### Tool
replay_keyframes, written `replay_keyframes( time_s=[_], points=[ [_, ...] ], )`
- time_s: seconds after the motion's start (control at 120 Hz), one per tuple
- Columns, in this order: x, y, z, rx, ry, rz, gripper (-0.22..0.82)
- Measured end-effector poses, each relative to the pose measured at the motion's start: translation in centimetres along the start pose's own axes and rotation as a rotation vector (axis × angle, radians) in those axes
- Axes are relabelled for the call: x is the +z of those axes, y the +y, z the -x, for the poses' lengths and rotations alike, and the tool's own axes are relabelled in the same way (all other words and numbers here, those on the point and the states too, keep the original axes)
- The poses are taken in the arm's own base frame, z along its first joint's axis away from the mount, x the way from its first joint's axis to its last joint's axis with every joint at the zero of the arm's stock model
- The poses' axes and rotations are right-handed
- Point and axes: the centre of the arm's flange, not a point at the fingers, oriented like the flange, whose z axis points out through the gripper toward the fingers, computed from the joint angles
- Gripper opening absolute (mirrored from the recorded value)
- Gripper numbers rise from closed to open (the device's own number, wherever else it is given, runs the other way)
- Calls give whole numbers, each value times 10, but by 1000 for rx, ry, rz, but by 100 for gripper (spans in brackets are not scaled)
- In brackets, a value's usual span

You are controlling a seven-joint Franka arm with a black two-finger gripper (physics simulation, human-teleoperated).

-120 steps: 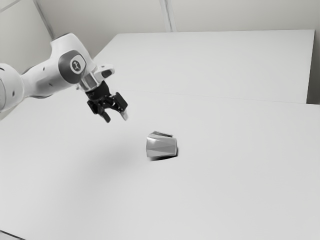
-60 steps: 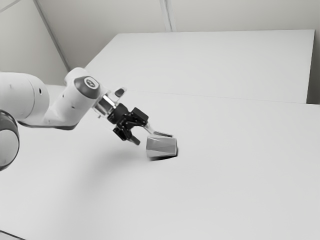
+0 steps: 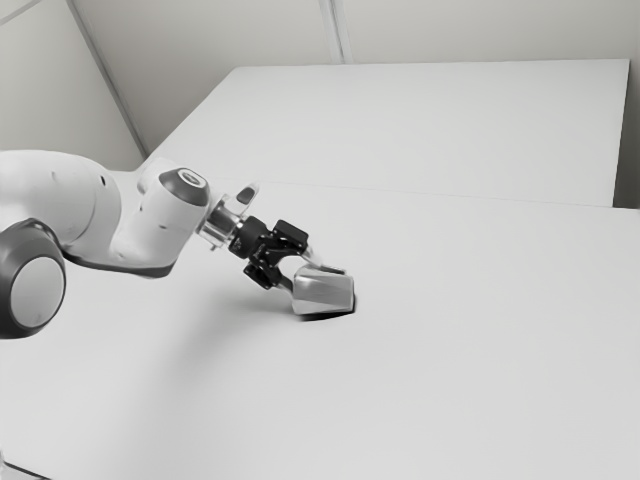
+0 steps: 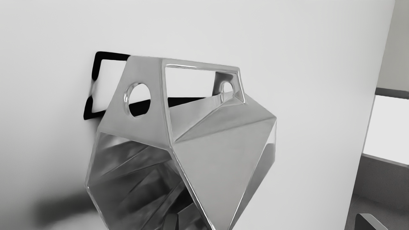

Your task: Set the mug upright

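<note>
Item 1: mug (image 3: 323, 293), silver-grey, many-sided, with the sheen of metal; lying on its side, not upright; open mouth (image 4: 137, 182) turned towards the fingers, closed end pointing away from them

Item 2: handle of the same mug (image 4: 143, 70), angular, flat-sided, pierced by round holes; set along the mug's side, off the line between the two fingertips

Item 3: gripper (image 3: 304, 273), black, two-fingered, at the mug's mouth end; fingers spread well apart, not pinching the mug from both sides

Item 3a: one finger (image 4: 171, 222), dark grey, its tip seen against the dark hollow of the mouth; whether it touches the inner wall cannot be told

Item 3b: the other finger (image 4: 366, 222), dark grey with a paler edge, outside the mug and apart from its outer wall, so that part of the faceted wall lies between the two

Item 4: arm (image 3: 140, 220), smooth white casing with dark grey joint covers; behind the fingers, entering from the exterior view's left

Item 5: table (image 3: 480, 370), plain white surface, under the mug and the fingers

Item 6: shadow (image 4: 97, 65), black, frame-shaped, cast on the table beside the handle, ahead of the fingers

Item 7: slab (image 3: 430, 130), flat, white, straight-edged, well apart from the fingers
</note>
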Motion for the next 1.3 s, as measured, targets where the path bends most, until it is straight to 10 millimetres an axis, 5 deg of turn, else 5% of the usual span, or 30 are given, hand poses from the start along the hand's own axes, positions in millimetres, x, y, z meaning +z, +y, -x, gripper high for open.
replay_keyframes(
  time_s=[0.233, 0.525, 0.767, 0.942, 1.3],
  points=[
    [6, -6, 1, -2, 14, 26, 60],
    [18, -7, 0, 1, 20, 39, 44],
    [19, -7, 0, 3, 26, 43, 4],
    [21, 1, -1, 8, 32, 56, -9],
    [18, 23, 0, 27, 54, 93, -13]
  ],
)
